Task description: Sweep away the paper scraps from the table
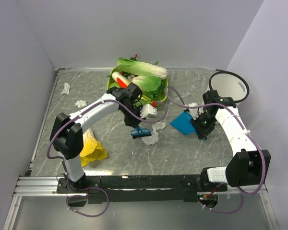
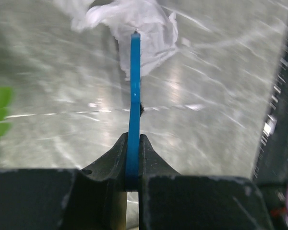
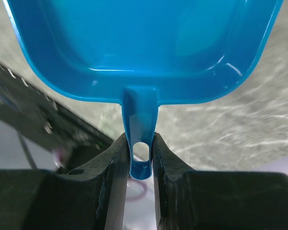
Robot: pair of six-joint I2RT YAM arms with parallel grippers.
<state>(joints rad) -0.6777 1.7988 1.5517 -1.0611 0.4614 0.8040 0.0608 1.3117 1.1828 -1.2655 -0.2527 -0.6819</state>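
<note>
My left gripper [image 1: 136, 125] is shut on the thin handle of a blue brush [image 1: 141, 133]. The brush head rests against a crumpled white paper scrap [image 1: 151, 138] in the middle of the grey-green marble table [image 1: 192, 155]. In the left wrist view the gripper [image 2: 133, 140] clamps the brush [image 2: 134, 86], edge on, with the scrap [image 2: 139, 26] at its tip. Another scrap [image 1: 159, 126] lies beside it. Two more scraps [image 1: 80, 103] [image 1: 66, 88] lie far left. My right gripper [image 1: 202, 128] [image 3: 140, 140] is shut on the handle of a blue dustpan [image 1: 183, 123] [image 3: 144, 38], right of the scraps.
A green bowl [image 1: 163, 88] piled with cabbages [image 1: 143, 71] stands at the back centre, just behind my left wrist. A white round bin [image 1: 229, 87] is at the back right. A yellow leafy vegetable [image 1: 92, 147] lies by the left arm. Metal rails edge the table.
</note>
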